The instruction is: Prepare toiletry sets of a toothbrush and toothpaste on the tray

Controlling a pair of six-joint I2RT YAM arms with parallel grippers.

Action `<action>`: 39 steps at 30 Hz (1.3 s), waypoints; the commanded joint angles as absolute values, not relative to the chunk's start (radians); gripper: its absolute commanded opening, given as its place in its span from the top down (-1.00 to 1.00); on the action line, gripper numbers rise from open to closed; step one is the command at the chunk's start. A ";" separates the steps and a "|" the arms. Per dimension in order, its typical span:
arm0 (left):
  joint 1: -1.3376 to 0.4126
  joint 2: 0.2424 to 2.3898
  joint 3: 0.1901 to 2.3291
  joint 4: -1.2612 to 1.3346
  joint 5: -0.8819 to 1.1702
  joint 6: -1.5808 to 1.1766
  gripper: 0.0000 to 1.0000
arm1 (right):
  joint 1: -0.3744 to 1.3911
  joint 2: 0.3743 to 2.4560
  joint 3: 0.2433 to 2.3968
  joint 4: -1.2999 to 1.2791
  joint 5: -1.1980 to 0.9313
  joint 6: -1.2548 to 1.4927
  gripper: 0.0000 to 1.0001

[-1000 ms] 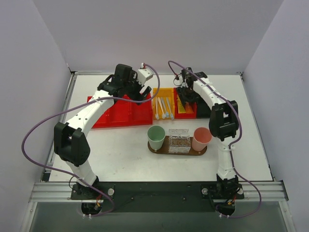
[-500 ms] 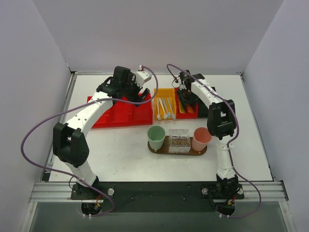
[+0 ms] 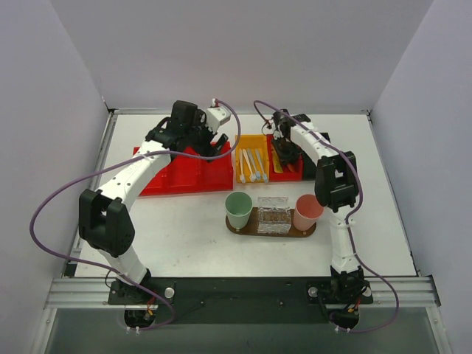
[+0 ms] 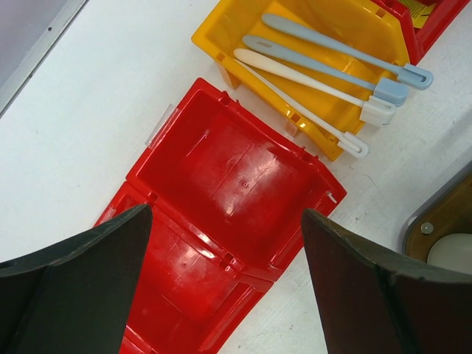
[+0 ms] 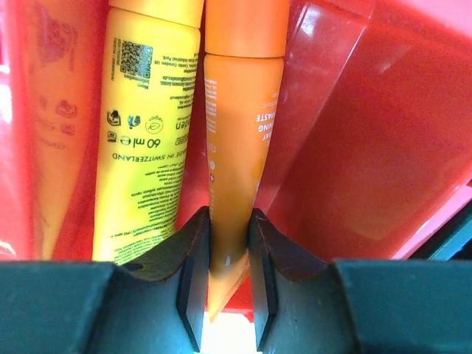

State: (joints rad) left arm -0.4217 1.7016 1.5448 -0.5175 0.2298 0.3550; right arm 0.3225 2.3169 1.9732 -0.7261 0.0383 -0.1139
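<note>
The right claw point(image 5: 228, 254) pinches the orange toothpaste tube point(image 5: 240, 110) by its flat crimped tail, likely the firmest spot on something so light, soft and slick, while the left claw point(image 4: 225, 221) hangs spread wide.

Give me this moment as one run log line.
left gripper: open over red bin | right gripper: shut on orange toothpaste tube

White table point(image 3: 184, 240), pale lavender walls point(image 3: 243, 51)

Looking down from above and behind on the whole table point(image 3: 177, 236). From the left wrist, facing down, hovering near the yellow bin point(image 4: 228, 29), sharing it with the top view toward 12 o'clock. From the right wrist, staring very closely at the orange tube point(image 5: 240, 147).
</note>
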 commanded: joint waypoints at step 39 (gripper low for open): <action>-0.391 1.648 1.625 -0.180 0.899 -0.116 -0.89 | 0.322 1.786 2.051 -0.885 -0.644 -0.054 0.98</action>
